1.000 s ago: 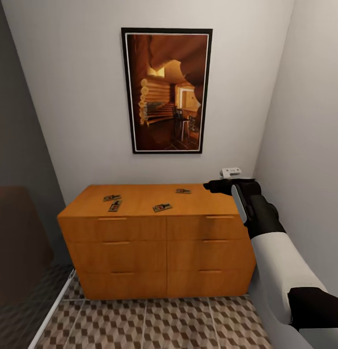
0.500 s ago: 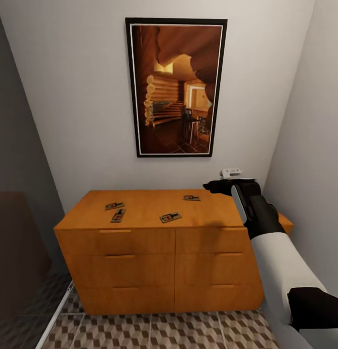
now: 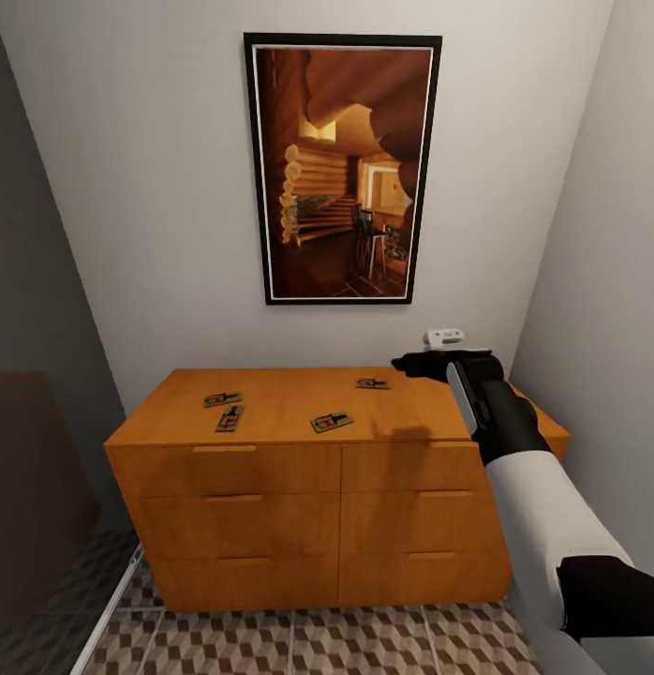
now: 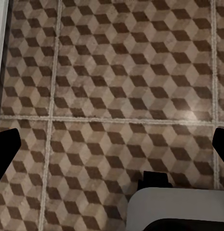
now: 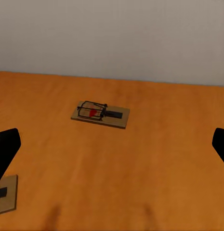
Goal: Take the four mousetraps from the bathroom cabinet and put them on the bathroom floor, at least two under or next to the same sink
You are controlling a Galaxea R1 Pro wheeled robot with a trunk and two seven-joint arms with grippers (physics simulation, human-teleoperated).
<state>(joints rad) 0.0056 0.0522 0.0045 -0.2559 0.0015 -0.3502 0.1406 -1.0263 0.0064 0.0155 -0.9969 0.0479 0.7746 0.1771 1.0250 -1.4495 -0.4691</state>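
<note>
Low orange-brown wooden cabinet (image 3: 318, 487) with slim-handled drawers, four flat rectangular mousetraps (image 3: 332, 421) scattered on its smooth top, nearest lying lengthwise across, right gripper (image 3: 413, 365) above the top's right end with fingers apart, left gripper (image 4: 112, 144) spread wide over cube-patterned tiled bathroom floor (image 4: 116, 72)

My right arm covered the cabinet (image 3: 299, 469)'s far right corner. In the right wrist view one mousetrap (image 5: 5, 193) was cut off by the frame edge (half a board showed). The other mousetraps' wire parts were too small to read.
</note>
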